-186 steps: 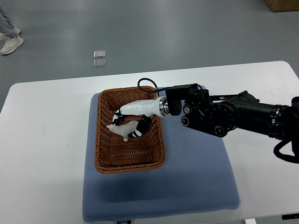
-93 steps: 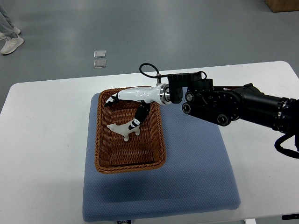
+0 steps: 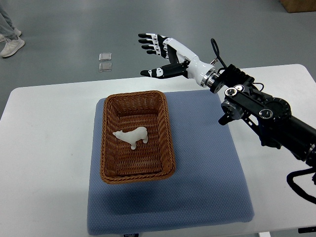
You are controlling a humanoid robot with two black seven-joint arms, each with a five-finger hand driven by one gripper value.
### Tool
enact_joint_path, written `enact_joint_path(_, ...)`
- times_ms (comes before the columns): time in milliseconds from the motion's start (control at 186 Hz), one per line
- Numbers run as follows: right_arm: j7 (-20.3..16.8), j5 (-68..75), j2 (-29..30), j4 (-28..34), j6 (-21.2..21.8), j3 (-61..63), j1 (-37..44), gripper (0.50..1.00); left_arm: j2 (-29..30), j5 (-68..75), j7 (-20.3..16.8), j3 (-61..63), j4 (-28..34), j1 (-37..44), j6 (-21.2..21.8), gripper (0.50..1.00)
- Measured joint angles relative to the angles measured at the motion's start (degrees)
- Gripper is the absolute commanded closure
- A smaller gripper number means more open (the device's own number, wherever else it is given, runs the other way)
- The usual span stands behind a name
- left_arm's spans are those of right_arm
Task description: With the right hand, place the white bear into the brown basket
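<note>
Looks like a robotics lab or test hall: bare grey polished floor [image 3: 64,29], a plain white table [image 3: 44,148] with a blue mat [image 3: 207,187], and someone's sneakers [image 3: 11,44] at the edge

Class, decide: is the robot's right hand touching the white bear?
Apart. The top view shows the right hand open beyond the table's far edge, while the white bear lies alone in the brown basket.

A person's grey trouser legs and white sneakers [image 3: 10,43] are cut off at the top-left corner (nothing above the shins shows). A brown cardboard box [image 3: 298,5] is clipped at top right, and the black right robot arm [image 3: 276,123] exits right.
</note>
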Motion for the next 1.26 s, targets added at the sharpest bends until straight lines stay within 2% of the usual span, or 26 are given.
enact_joint_path(236, 0.5, 7.0, 3.6, -0.2, -4.1, 11.4, -7.2, 0.597, 0.0, 0.0, 0.0, -0.1, 0.0, 0.0, 0.0, 0.5)
enact_joint_path(387, 0.8, 13.1, 3.9, -0.6, -8.0, 15.8, -10.1, 0.595, 0.0, 0.0, 0.0, -0.1, 0.0, 0.0, 0.0, 0.5)
enact_joint_path(655, 3.5, 23.2, 3.7, -1.4, -11.0, 20.5, -14.2, 0.593, 0.0, 0.0, 0.0, -0.1, 0.0, 0.0, 0.0, 0.5)
enact_joint_path(854, 4.2, 28.2, 4.0, -4.1, -11.6, 21.8, -15.2, 0.579, 0.0, 0.0, 0.0, -0.1, 0.0, 0.0, 0.0, 0.5)
enact_joint_path(1257, 4.4, 28.8, 4.1, -7.5, -11.6, 21.3, -15.4, 0.579, 0.0, 0.0, 0.0, 0.0, 0.1, 0.1, 0.0, 0.5)
